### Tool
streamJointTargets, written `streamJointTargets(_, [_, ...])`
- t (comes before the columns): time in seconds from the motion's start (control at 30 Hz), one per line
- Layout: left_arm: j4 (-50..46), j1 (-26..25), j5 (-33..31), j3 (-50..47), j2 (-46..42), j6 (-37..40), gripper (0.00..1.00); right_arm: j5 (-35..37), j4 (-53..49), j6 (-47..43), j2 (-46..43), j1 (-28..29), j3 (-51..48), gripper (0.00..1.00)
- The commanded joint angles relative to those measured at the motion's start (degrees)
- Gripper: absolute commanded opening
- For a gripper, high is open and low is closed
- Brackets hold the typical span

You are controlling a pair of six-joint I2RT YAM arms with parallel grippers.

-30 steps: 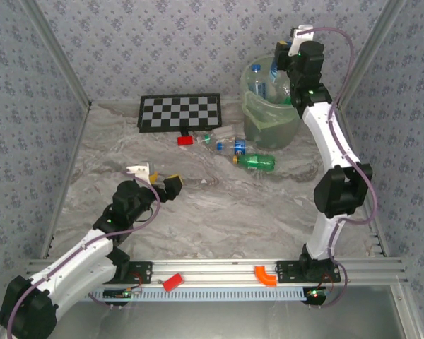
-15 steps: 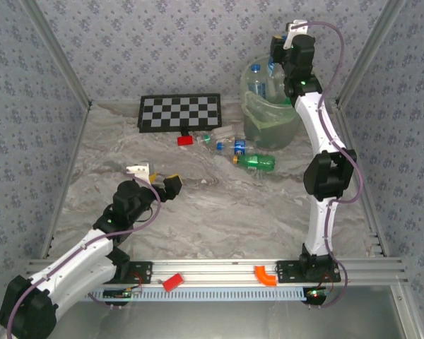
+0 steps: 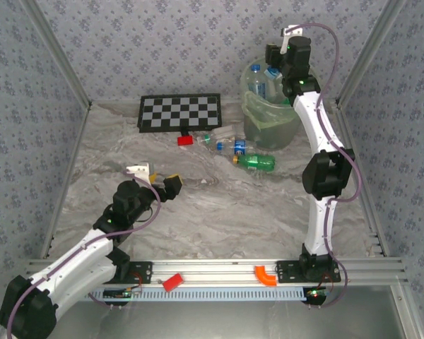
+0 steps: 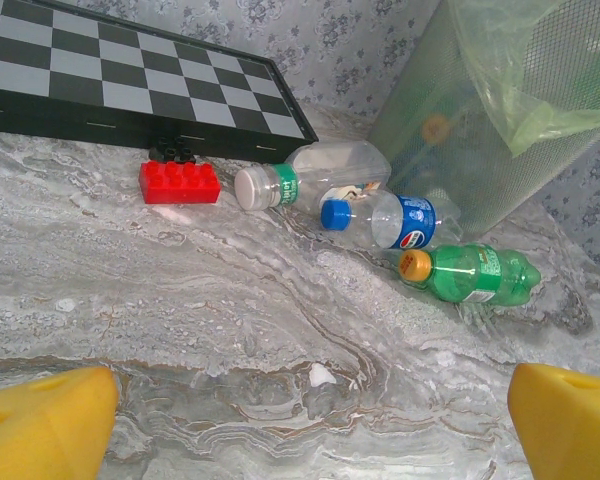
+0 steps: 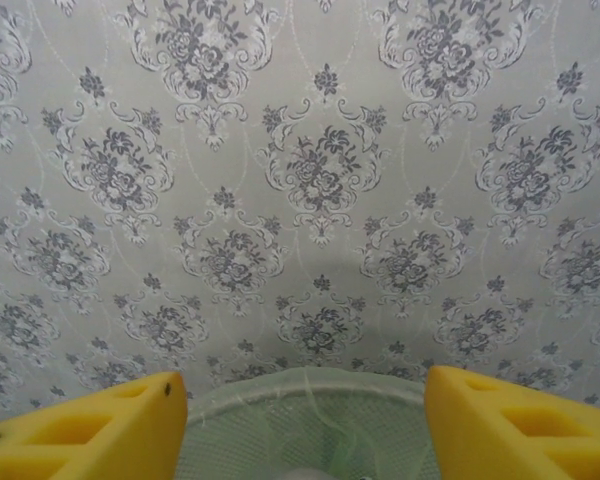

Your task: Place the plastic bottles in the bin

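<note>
Bin (image 3: 268, 131) under right pincer (image 5: 302, 388), jaws wider (arm straighter)

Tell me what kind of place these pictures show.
Probably a robot test booth, not a home: floral grey wallpaper panels in aluminium framing, a marble-patterned tabletop, and two white robot arms bolted to a metal rail.

The workspace is closed in at the back and both sides by walls (image 3: 162, 42) papered in pale grey with a repeated darker floral damask. The tabletop (image 3: 226, 212) is finished in grey-and-white marble veining and is lit softly and evenly. Slanted aluminium posts (image 3: 62, 60) are set at the rear corners, and a grooved metal rail (image 3: 219, 268) is run along the near edge.
</note>
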Motion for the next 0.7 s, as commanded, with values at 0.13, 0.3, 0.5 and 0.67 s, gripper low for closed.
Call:
streamJointTargets(0.13, [0.4,-0.2,-0.7,1.7,-0.5,0.6,1.0,3.3,-1.3,-2.7,-0.6,0.5,2.3,0.54])
streamJointTargets(0.3, [0.4,-0.2,-0.7,1.7,-0.5,0.6,1.0,6.8,-1.2,-4.8,-1.4,0.6,2.1,0.39])
streamJointTargets(0.5, [0.6,-0.2,-0.6,1.6,-0.2,0.5,1.0,8.0,-1.7,-7.7,-2.6,0.0,1.3,0.37])
streamJointTargets(0.67, [0.9,-0.2,-0.5,1.6,0.3,0.4,1.0,4.2,-4.5,-5.6,-1.2,-1.6,2.7,0.37])
